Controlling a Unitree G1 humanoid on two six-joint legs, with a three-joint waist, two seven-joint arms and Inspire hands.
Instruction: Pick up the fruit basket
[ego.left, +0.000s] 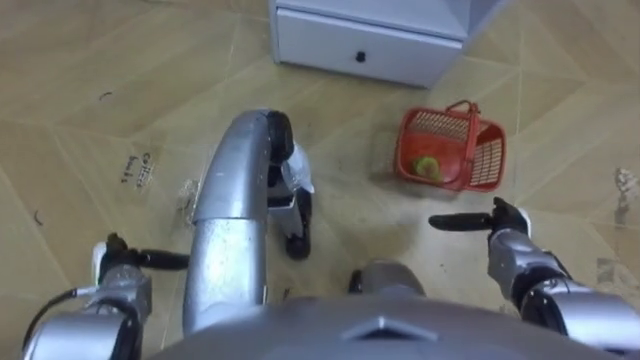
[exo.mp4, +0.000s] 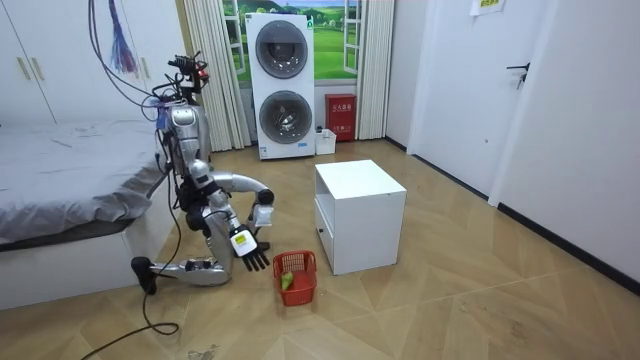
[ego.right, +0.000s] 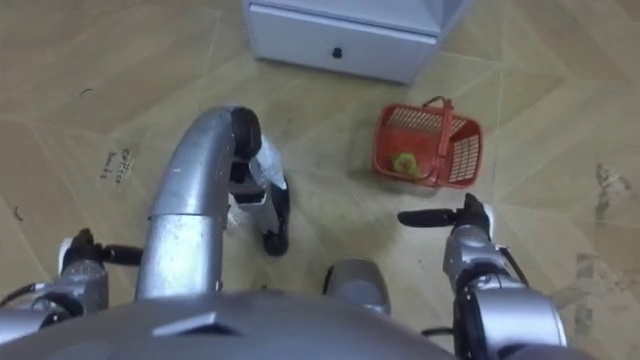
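Observation:
The red plastic fruit basket (ego.left: 478, 150) stands on the wood floor ahead and to my right, its handle raised. A yellow-green fruit (ego.left: 427, 167) lies inside. My right hand (ego.left: 503, 222) hovers just short of the basket, nearer to me, open, with its fingers straight and pointing down; it does not touch the basket. In the room view I kneel on the floor, and the same hand (exo.mp4: 250, 252) hangs spread beside the basket (exo.mp4: 296, 276). My left hand (ego.left: 122, 262) rests low at the lower left, fingers straight, holding nothing.
A white cabinet (ego.left: 370, 45) with a drawer stands just beyond the basket. A bed (exo.mp4: 60, 190) is behind me, and stacked washing machines (exo.mp4: 285, 85) stand by the far wall. Bare floor lies to the basket's right.

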